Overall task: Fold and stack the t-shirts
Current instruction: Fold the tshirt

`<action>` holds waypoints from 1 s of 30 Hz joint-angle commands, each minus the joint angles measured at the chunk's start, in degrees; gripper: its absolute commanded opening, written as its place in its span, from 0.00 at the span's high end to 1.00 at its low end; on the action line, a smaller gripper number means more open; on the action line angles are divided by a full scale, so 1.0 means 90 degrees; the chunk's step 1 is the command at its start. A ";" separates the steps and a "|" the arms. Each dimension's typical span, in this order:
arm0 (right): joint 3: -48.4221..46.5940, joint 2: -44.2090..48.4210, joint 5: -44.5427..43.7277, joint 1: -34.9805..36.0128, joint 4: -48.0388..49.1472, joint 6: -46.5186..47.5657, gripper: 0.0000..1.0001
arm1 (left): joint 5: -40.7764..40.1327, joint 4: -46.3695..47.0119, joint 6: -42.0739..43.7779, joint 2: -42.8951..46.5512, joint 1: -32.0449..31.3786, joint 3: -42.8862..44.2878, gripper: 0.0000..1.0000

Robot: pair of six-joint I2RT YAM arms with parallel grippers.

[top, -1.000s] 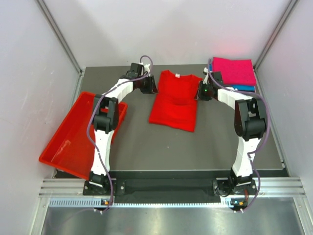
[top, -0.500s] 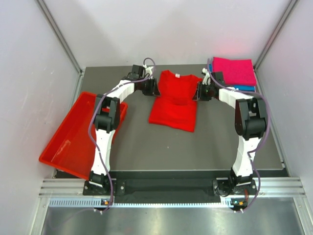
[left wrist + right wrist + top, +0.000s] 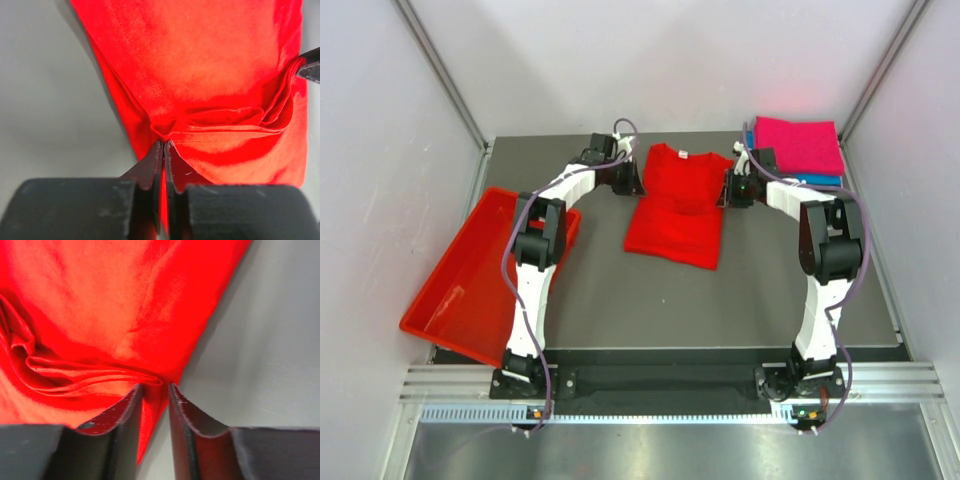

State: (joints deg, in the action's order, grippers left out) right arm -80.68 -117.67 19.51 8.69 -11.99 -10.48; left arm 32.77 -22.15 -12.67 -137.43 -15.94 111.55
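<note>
The red t-shirt (image 3: 675, 205) lies partly folded at the middle back of the table, its lower half doubled up in a crease. My left gripper (image 3: 636, 178) is at its left edge. In the left wrist view that gripper (image 3: 163, 144) is shut on a pinch of the red cloth (image 3: 210, 75) at the crease. My right gripper (image 3: 727, 187) is at the shirt's right edge. In the right wrist view it (image 3: 156, 387) stands open, its jaws astride the folded edge of the red cloth (image 3: 100, 305). A folded magenta-pink t-shirt (image 3: 798, 145) lies on a teal-blue t-shirt (image 3: 817, 181) at the back right.
A red plastic tray (image 3: 470, 275) sits tilted off the table's left edge, beside the left arm. The pink and teal stack is just behind the right gripper. White walls enclose the table on three sides.
My left gripper has moved slightly in toward the shirt and closed its jaws on the left edge. The right gripper has stayed at the right edge of the shirt.
</note>
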 commanded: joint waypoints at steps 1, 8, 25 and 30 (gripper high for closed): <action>-0.0244 0.0086 -0.0195 -0.0077 0.0112 0.0071 0.73 | 0.0274 0.0459 -0.0057 -0.0062 0.0023 0.0203 1.00; -0.0176 0.0076 -0.0565 -0.0067 0.0199 -0.0085 1.00 | -0.0056 0.0557 -0.0311 0.0113 0.0024 -0.0030 1.00; 0.0528 0.0564 -0.1074 -0.0067 0.1117 -0.0613 1.00 | -0.0653 0.1143 -0.0790 0.0513 0.0170 -0.0782 1.00; 0.0430 0.0574 -0.0918 -0.0067 0.0981 -0.0681 0.97 | -0.0546 0.1094 -0.0946 0.0572 0.0189 -0.0724 0.86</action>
State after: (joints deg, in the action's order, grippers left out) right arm -76.38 -116.01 11.77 8.71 -5.37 -16.29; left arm 29.52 -14.33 -20.49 -136.35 -15.07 105.30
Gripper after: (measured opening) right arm 0.016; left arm 0.091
